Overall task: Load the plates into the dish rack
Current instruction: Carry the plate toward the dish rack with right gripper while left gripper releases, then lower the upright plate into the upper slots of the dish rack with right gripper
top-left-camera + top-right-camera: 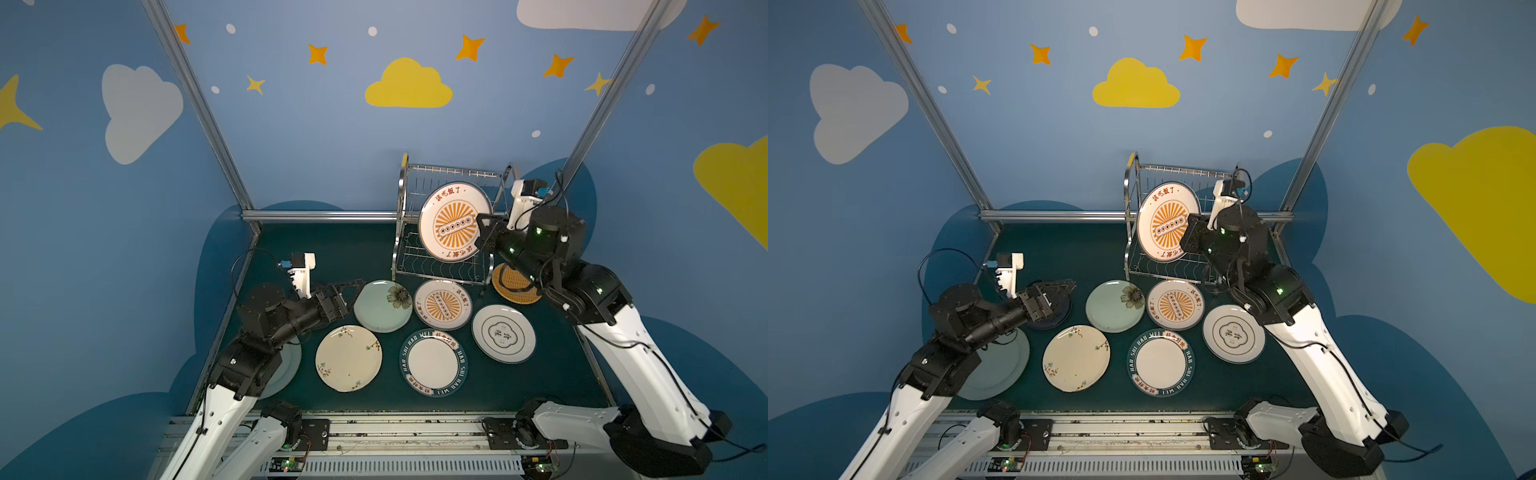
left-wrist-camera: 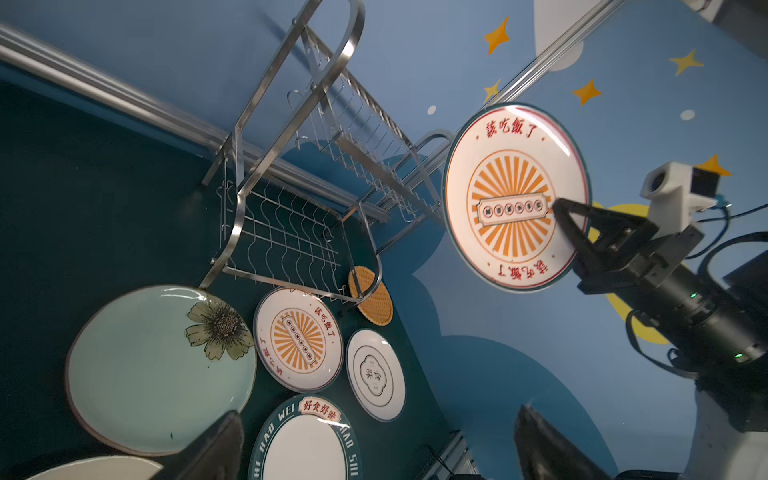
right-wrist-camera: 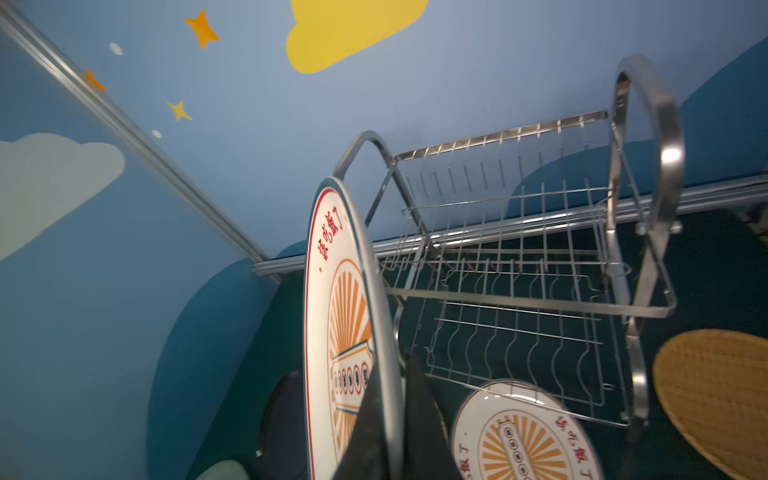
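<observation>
I see my right claw [image 1: 482, 227] clamped on an upright sunburst plate [image 1: 451, 220], in the air before the rack [image 1: 402, 199] at one o'clock. At nine o'clock my left claw [image 1: 352, 293] gapes wide, holding nothing. Other plates [image 1: 348, 358] lie flat on the green mat [image 1: 332, 249], with blue, cloud-painted walls [image 1: 311, 145] around.

The dish rack [image 1: 432, 268] stands at the back of the table [image 1: 332, 249], a little right of the middle. One plate [image 1: 451, 222] hangs on edge just before it. The other plates [image 1: 348, 357] lie flat nearer, spread left to right across the table.
</observation>
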Robot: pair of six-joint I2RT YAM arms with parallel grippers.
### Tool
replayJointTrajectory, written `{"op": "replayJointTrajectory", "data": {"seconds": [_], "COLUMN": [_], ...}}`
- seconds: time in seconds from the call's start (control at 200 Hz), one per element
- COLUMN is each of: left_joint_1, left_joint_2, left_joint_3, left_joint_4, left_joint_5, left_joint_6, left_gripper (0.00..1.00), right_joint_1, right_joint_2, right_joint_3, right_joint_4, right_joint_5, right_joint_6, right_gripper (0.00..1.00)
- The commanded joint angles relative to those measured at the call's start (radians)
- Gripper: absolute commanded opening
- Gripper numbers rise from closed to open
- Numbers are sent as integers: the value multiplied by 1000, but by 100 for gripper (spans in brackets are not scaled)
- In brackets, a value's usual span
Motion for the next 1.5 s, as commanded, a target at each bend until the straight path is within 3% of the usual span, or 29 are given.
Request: {"op": "replayJointTrajectory", "data": {"seconds": [0.0, 0.23, 0.661, 1.181, 1.492], "left_joint_1": [-21, -60, -34, 28, 42], "left_joint_2": [68, 184, 1, 7, 7], "left_joint_3": [41, 73, -92, -113, -120], "left_joint_4": [-52, -55, 123, 180, 199], "left_joint_5": [11, 114, 209, 249, 261], "left_joint_6": [13, 103, 133, 78, 61], "left_gripper": [100, 100, 100, 100, 100], "right_joint_1": [-8, -85, -212, -246, -265], "right_joint_2": [93, 266, 491, 631, 659], "right_joint_3": [133, 326, 533, 623, 630], "right_joint_4": [-35, -54, -53, 8, -24], "right_joint_5": [264, 403, 473, 512, 491], "right_joint_6": [-139, -261, -403, -520, -499], "right_gripper": [0, 0, 0, 0, 0]}}
